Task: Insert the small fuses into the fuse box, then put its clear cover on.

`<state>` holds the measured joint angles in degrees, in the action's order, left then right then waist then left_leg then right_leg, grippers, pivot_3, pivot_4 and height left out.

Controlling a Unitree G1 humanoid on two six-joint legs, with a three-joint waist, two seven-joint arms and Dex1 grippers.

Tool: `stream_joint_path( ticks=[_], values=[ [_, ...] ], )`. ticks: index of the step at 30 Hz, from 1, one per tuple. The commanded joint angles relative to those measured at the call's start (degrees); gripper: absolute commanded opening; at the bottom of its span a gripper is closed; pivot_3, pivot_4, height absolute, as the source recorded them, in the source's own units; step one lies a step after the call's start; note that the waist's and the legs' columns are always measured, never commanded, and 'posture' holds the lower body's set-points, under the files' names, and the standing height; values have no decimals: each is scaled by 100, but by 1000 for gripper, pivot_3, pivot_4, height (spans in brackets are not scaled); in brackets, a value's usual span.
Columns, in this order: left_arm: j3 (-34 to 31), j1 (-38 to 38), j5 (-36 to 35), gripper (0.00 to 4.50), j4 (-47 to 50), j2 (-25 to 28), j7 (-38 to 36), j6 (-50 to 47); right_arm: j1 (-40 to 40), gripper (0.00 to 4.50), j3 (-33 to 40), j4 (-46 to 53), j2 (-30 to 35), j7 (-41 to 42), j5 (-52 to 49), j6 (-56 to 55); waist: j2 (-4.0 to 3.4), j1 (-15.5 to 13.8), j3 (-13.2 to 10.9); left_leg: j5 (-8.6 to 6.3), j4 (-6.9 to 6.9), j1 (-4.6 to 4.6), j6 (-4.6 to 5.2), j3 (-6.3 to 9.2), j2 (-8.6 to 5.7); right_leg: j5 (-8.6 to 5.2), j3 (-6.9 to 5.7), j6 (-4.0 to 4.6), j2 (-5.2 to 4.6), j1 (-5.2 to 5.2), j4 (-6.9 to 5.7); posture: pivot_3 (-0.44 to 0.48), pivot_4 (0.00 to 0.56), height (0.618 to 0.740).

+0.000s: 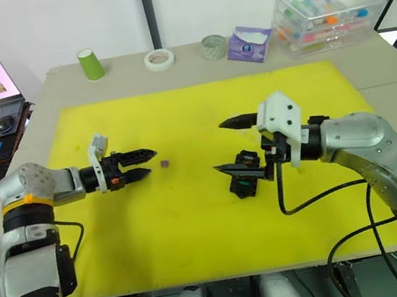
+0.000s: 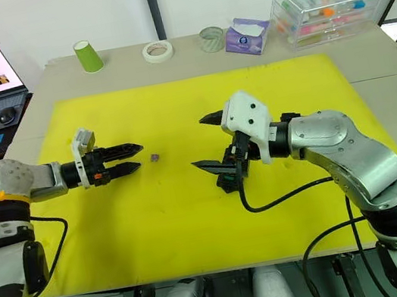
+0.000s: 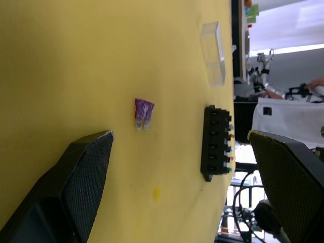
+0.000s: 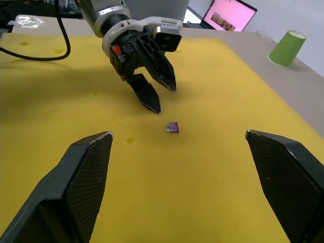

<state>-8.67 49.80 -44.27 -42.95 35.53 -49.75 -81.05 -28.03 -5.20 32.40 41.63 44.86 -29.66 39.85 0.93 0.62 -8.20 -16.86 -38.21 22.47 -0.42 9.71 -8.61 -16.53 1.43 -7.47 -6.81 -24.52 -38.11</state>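
left pincer (image 1: 147,164) is hovering open, empty, just beside the purple fuse (image 1: 165,165). right pincer (image 1: 230,145) is gaping wide, empty, over the fuse box (image 1: 244,177), mid-mat, open yellow mat (image 1: 198,233) around both.

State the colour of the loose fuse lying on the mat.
Purple; the loose fuse shows best in the left wrist view.

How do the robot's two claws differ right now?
The left gripper holds its jaws wide open, pointing at the purple fuse lying loose on the yellow mat. The right gripper has its jaws spread about as wide, hovering over the black fuse box. Both are black-fingered, empty and face each other.
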Motion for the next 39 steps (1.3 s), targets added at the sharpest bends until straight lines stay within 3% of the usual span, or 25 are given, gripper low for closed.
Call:
stream_joint_path(
  ticks=[1,18,23,35,39],
  values=[
    [56,160,193,4500,-145,-79,-198,111,-100,4446,192,157,2,-21,-88,9,0,7,0,0,0,0,0,0,0,0,0,0,0,0,0,0,150,740],
    [228,480,850,4500,-522,-480,-699,320,-154,4446,205,164,-7,-67,-153,125,1,-2,1,0,-1,0,0,1,-2,0,-1,0,0,2,-1,0,150,740],
    [291,494,1056,3322,-637,-528,-678,414,-169,4500,210,150,-4,-94,-171,142,1,2,1,0,-1,0,0,1,-2,0,-1,0,0,2,-1,0,150,740],
    [241,466,1239,3322,-727,-616,-647,372,-208,4500,178,116,2,-74,-129,131,2,0,1,0,-2,0,0,1,-2,0,-1,0,0,2,-2,0,150,740],
    [286,390,1310,2496,-688,-622,-591,357,-211,4500,187,126,13,-68,-147,157,2,2,1,0,-2,0,0,1,-2,0,-1,0,0,1,-2,0,150,740]
  ],
)
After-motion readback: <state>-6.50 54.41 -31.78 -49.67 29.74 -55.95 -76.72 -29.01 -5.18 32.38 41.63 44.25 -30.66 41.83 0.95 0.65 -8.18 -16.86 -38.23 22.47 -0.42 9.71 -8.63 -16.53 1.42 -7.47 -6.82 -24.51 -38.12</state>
